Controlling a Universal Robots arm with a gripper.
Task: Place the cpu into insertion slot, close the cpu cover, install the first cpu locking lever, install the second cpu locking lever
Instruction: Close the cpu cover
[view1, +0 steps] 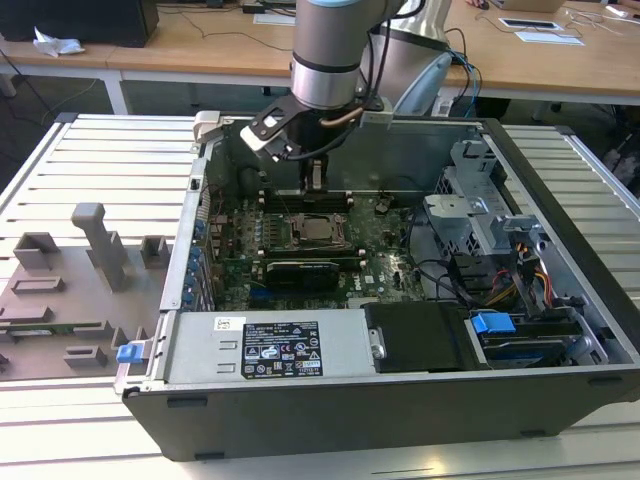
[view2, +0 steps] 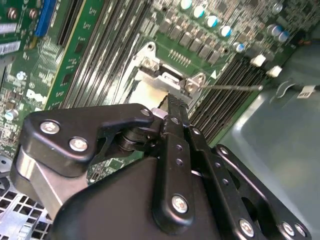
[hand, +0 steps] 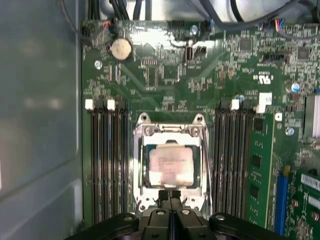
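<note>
- We see the cpu (hand: 171, 165) lying flat in the insertion slot (hand: 146, 171), so we judge the first step done.
- The cpu cover (hand: 172, 134) appears folded down over it, its silvery frame ringing the chip. We take the second step as done too.
- The levers are less sure. In the second wrist view one thin locking lever (view2: 232, 87) juts sideways from the socket's corner, which reads to us as not latched. We cannot tell how the other one sits.
- The gripper (hand: 170, 196) hangs just over one edge of the socket, its fingers pressed together with nothing visible between them. In the exterior view it hangs from the arm (view1: 330, 50) above the socket's edge farther from the camera.
- Around the socket lies the green motherboard (hand: 170, 75), with long black memory slots (hand: 107, 160) on both sides.
- The board sits in an open computer case (view1: 400, 420) laid on its side on a pale slatted table (view1: 110, 150). A grey tray (view1: 135, 305) of moulded blocks lies on the exterior view's left.
- Behind stand wooden desks (view1: 180, 50) with papers.
</note>
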